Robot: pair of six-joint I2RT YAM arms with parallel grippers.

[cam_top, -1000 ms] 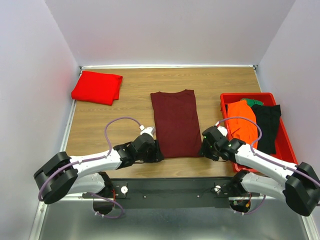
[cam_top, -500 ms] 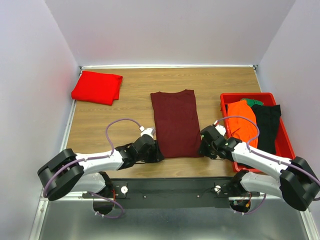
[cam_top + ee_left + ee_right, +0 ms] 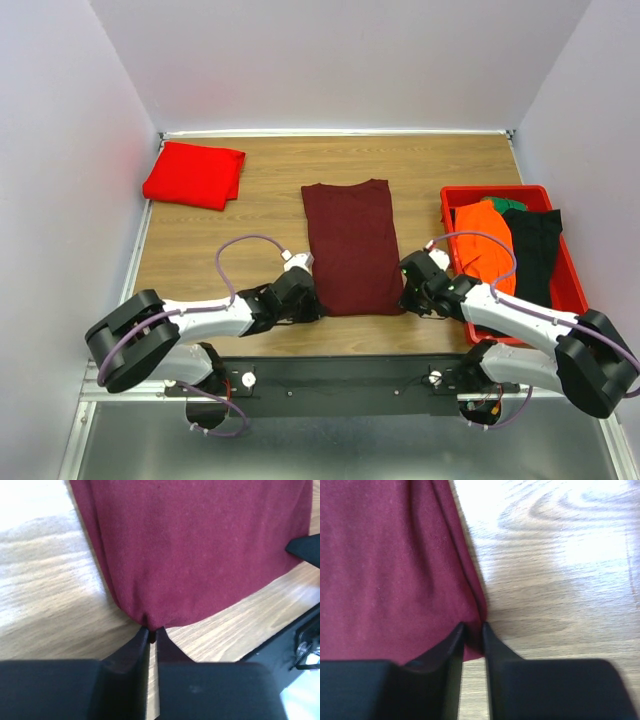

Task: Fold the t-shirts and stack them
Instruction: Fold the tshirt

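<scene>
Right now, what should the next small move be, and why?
Probably lift both corners and carry them toward the far edge: left gripper and right gripper each pinch a near corner of the flat maroon shirt.

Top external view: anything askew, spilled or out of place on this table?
Nothing stands out. The maroon t-shirt lies flat and straight mid-table, the red t-shirt sits folded at the far left corner, and the remaining clothes are heaped inside the red bin on the right.
</scene>
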